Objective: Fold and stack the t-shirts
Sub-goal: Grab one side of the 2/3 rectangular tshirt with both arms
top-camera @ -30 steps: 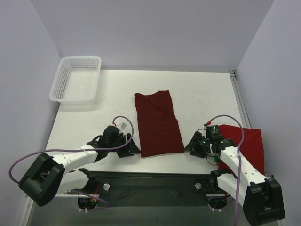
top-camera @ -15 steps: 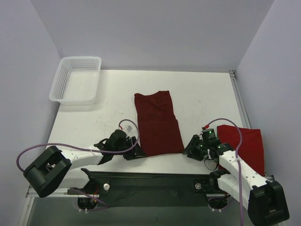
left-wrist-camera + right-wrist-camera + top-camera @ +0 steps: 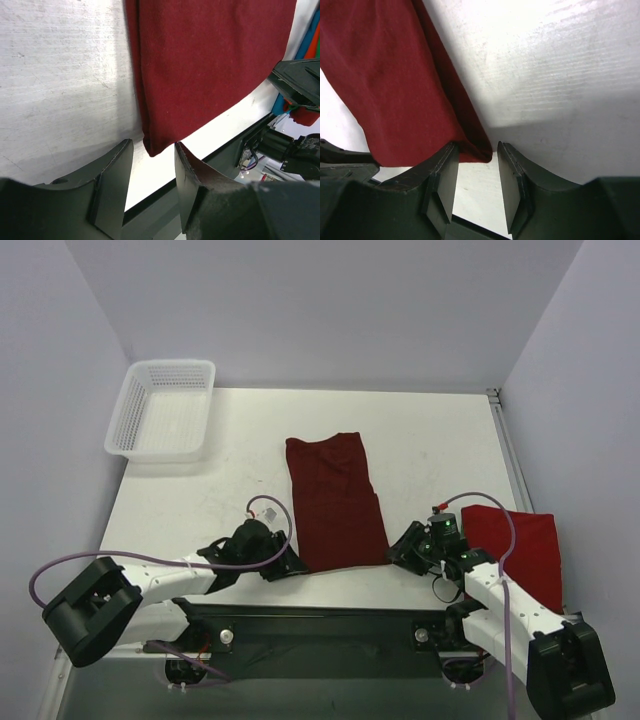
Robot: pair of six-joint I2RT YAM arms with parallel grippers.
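Note:
A dark maroon t-shirt (image 3: 335, 502), folded into a long strip, lies mid-table. A brighter red t-shirt (image 3: 520, 545) lies folded at the right, partly under the right arm. My left gripper (image 3: 291, 565) sits low at the maroon shirt's near left corner. In the left wrist view that corner (image 3: 152, 147) pokes between the open fingers (image 3: 112, 175) of my left gripper (image 3: 152, 150), unclamped. My right gripper (image 3: 401, 552) is at the near right corner. In the right wrist view my right gripper (image 3: 476, 150) is open, and the maroon hem (image 3: 482, 152) lies in the gap, brushing the left finger (image 3: 442, 175).
A white mesh basket (image 3: 163, 410) stands at the far left corner of the table (image 3: 430, 440). The table's near edge and the black base rail (image 3: 330, 620) run just on the near side of both grippers. Grey walls close in on both sides.
My left gripper slid right up to the maroon shirt's near left corner and its jaws narrowed. My right gripper shifted left to the near right corner. Both shirts lie as before.

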